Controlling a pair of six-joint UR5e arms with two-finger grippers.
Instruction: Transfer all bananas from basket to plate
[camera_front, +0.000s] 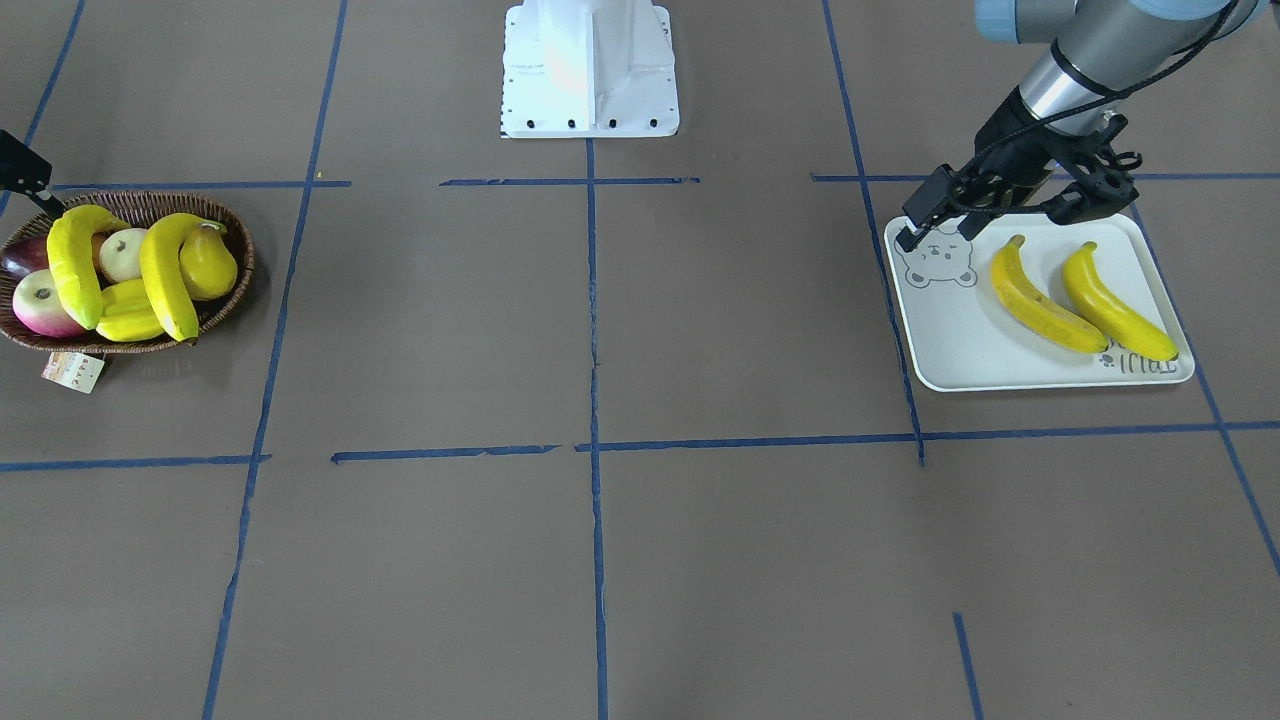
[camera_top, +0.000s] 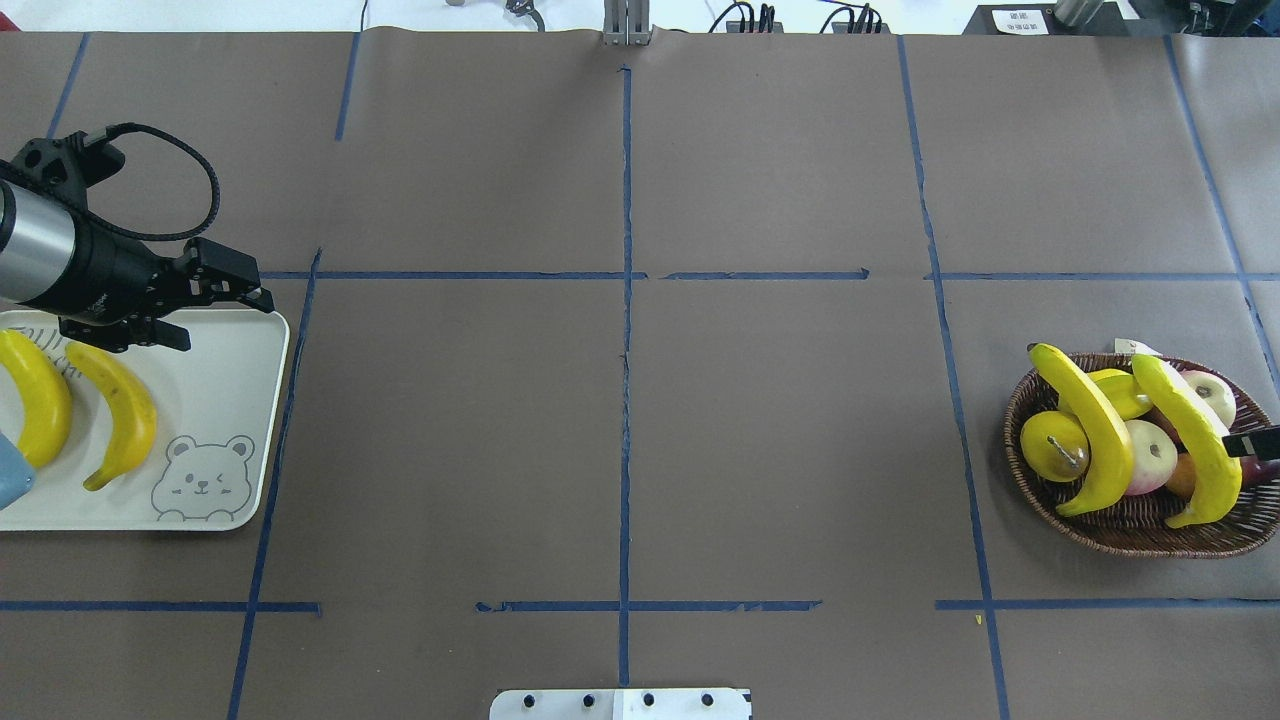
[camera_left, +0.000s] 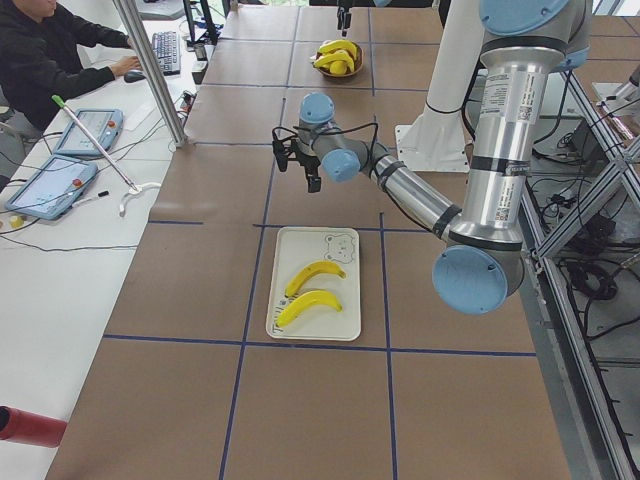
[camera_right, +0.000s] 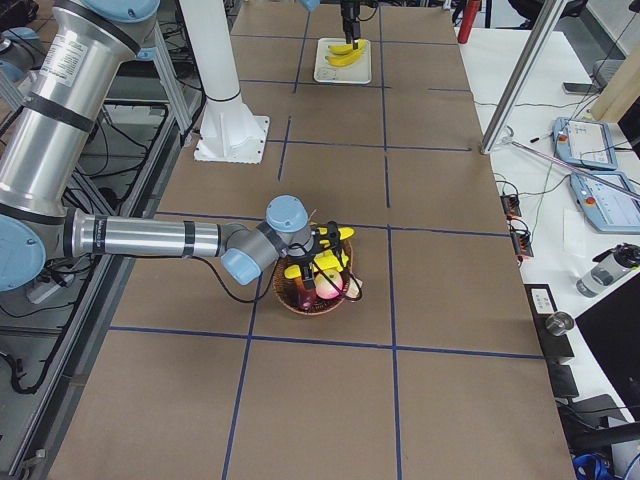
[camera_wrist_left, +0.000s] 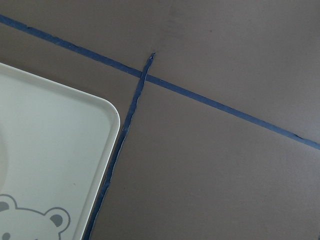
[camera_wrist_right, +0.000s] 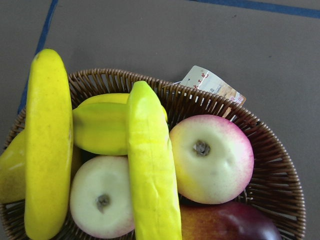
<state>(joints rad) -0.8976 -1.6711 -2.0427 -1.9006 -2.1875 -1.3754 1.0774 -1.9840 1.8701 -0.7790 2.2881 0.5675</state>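
Table (camera_top: 620, 450) layout splits the job. In the overhead view the plate (camera_top: 230, 400) is at the 9 o'clock end and the basket (camera_top: 1130, 535) at 3 o'clock, well apart, so by my read each arm serves one end.

Left arm (camera_left: 420, 200) reaches out nearly level over the plate's far side. Right arm (camera_right: 150, 238) stretches low and level to the basket, its wrist camera looking straight down on the fruit.

Plate holds two bananas (camera_top: 125, 415) side by side, curved the same way, packed into its 9 o'clock half. Bear-face half is bare, probably room for the rest.

Basket holds two large bananas (camera_top: 1095, 440), draped over the apples (camera_wrist_right: 210, 157) and other fruit. They lie on top, so likely graspable from above without digging. Task looks about half done.

Left gripper (camera_top: 222, 318) hangs over the plate's 1 o'clock corner, jaws spread wide, nothing in them, clear of both bananas there.

Right gripper (camera_top: 1255, 442) is at the basket's 3 o'clock rim, just beside one banana and only partly in frame. Its jaws are wide apart, and nothing is seen held.
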